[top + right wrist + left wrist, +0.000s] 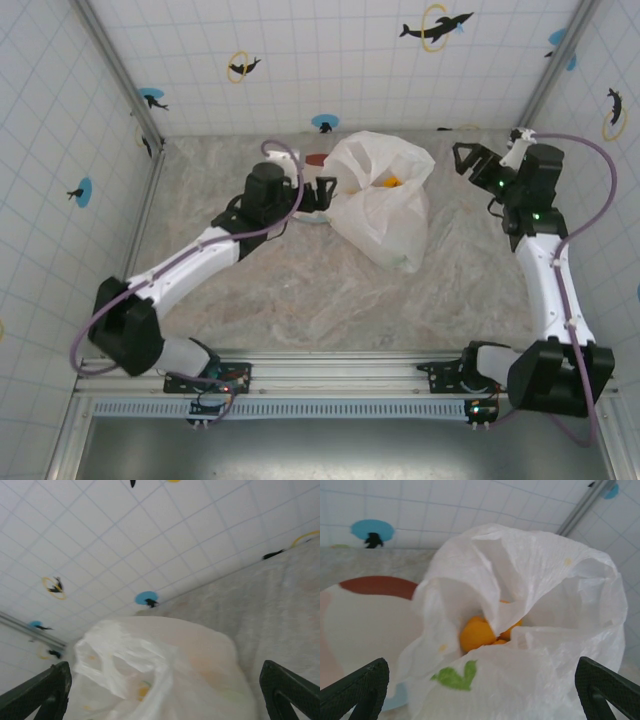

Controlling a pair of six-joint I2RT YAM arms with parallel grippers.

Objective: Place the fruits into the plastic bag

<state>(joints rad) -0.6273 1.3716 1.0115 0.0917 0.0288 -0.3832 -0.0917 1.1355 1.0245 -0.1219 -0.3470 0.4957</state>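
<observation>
At the back of the marbled table (300, 290), the white plastic bag (380, 200) holds orange fruits (477, 634), beside a pale plate (365, 625). The left gripper (328, 192) and right gripper (468, 162) flank it, jaws wide and empty. White-tiled walls (330, 60) with dolphin stickers surround the table.

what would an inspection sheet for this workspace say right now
surface: marbled table
job's things: bag slumped, mouth open; orange fruits inside it
clutter: plate beside the bag, on its left in the top view
grippers: left gripper open, at the bag's edge; right gripper open, apart from the bag
cables: purple cables looped along both arms
surroundings: tiled walls with dolphin stickers
</observation>
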